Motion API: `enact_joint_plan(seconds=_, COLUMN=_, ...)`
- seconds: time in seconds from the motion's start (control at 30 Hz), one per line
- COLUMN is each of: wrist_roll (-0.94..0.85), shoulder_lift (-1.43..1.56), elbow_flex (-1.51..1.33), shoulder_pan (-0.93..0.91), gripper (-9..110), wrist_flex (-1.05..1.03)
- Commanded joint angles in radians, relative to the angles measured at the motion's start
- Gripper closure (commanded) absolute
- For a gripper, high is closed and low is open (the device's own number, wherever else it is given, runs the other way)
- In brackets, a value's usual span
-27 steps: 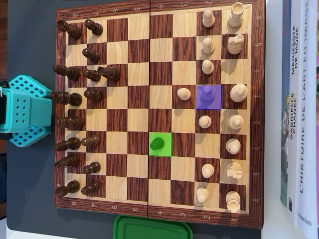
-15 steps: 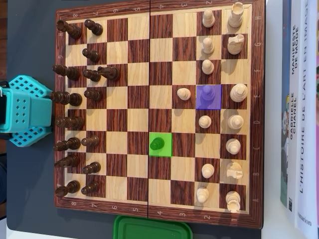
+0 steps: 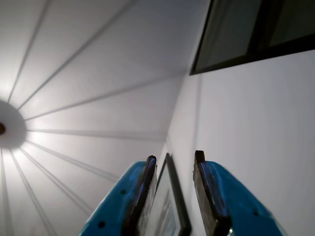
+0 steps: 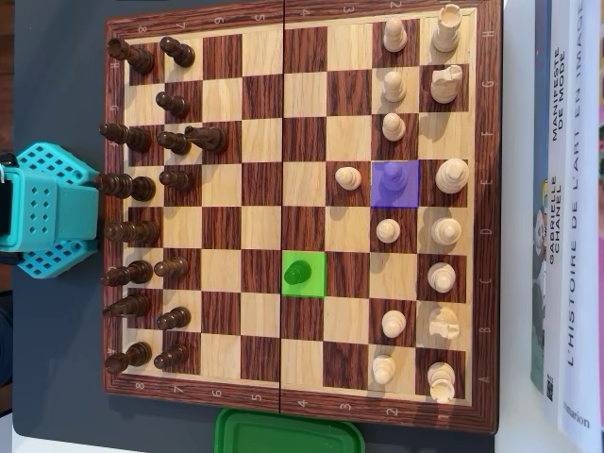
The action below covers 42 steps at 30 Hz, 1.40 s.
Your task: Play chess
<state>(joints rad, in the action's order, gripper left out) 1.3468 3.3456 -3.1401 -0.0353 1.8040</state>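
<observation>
While the overhead view looks straight down on the chessboard [image 4: 302, 217], the wrist view points up at a white ceiling and wall, so the two share nothing. Printed rank numbers run along the board's top and bottom borders and file letters A to H down its right border, all turned sideways. Right of the board stand book spines [image 4: 566, 217] whose titles read "MANIFESTE DE MODE", "GABRIELLE CHANEL" and "L'HISTOIRE DE L'ART EN IMAGES", with "marion" at the foot of one; the lettering runs bottom to top of the picture.

Dark pieces crowd the two left columns, many leaning with their long axes pointing left, heads towards the board's edge. Light pieces fill the right columns, standing upright. One light pawn [image 4: 348, 176] stands advanced, just left of a square tinted purple [image 4: 394, 184], which holds another pawn. A lone dark pawn [image 4: 297, 273] stands upright on a square tinted green [image 4: 304, 274] near the board's middle, well apart from both armies.

A turquoise perforated part of the arm [image 4: 52, 209] sits off the board's left edge. A green lid or container [image 4: 288, 432] pokes in below the board.

Seen from the wrist, the gripper [image 3: 173, 160] shows two blue fingers [image 3: 224, 196] with dark pads, parted by a narrow gap and holding nothing; a picture frame [image 3: 174, 206] shows between them.
</observation>
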Motion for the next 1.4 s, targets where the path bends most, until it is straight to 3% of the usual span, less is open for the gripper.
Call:
enact_joint_plan(seconds=0.0, wrist_roll=0.005, shoulder_lift=-0.002, elbow_flex=-0.020, shoulder_pan=0.002, gripper=89, wrist_flex=0.002)
enact_joint_plan(seconds=1.2, wrist_roll=-0.005, shoulder_lift=-0.012, elbow_flex=-0.020, shoulder_pan=-0.003, gripper=89, wrist_flex=-0.002)
enact_joint_plan(seconds=1.37, wrist_roll=-0.005, shoulder_lift=-0.003, elbow_flex=-0.020, shoulder_pan=0.008, gripper=89, wrist_flex=-0.189)
